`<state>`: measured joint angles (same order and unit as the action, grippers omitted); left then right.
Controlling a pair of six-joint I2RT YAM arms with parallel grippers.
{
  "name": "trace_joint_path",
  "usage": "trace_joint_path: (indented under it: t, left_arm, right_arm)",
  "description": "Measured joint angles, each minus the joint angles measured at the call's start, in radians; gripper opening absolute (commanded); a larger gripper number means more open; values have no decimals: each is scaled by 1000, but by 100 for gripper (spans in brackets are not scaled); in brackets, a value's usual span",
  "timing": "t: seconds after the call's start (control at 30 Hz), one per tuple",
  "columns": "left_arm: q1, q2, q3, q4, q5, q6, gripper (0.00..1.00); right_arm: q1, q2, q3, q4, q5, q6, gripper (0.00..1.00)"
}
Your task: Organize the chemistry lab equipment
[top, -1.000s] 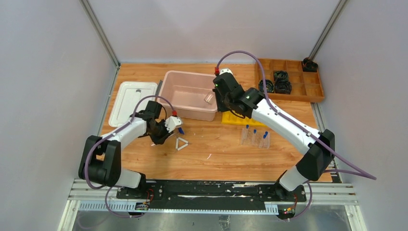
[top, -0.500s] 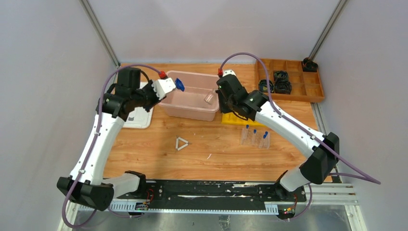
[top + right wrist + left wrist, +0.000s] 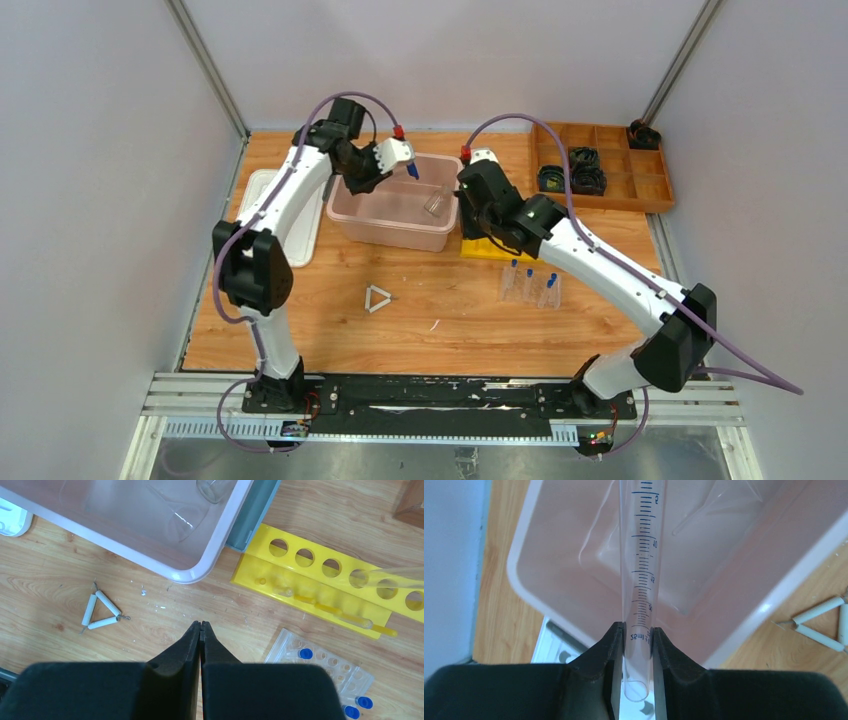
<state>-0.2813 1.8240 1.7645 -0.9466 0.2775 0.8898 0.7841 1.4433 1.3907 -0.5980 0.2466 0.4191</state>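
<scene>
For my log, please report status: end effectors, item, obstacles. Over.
Left end effector shut on clear graduated tube, over pink plastic bin. Right end effector shut, empty. Clear funnel lies inside bin.

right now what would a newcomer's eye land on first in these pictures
The left hand clamps a graduated clear tube above the pink bin at the back. The right hand, shut and empty, hovers near the yellow six-hole rack. Blue-capped tubes stand in a clear rack nearby.

Worktop (image 3: 60, 585): wood, visible grain, matt. Pink bin (image 3: 554, 545): translucent plastic, smooth, glossy. Graduated tube (image 3: 641, 555): clear, glossy. Yellow rack (image 3: 300, 582): smooth plastic. Left end effector (image 3: 636, 635): matt black.
</scene>
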Motion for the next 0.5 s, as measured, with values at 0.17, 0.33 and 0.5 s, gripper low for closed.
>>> trace_joint_path:
  t: [0.17, 0.33, 0.5]
  left_arm:
    - [-65, 123, 80, -2, -3, 34, 0]
    - [-101, 210, 94, -2, -27, 80, 0]
    - [-100, 262, 60, 29, -55, 79, 0]
  right_arm:
    - [0, -18, -18, 0, 0, 8, 4]
    - [0, -35, -46, 10, -2, 16, 4]
    - [0, -48, -69, 20, -17, 31, 5]
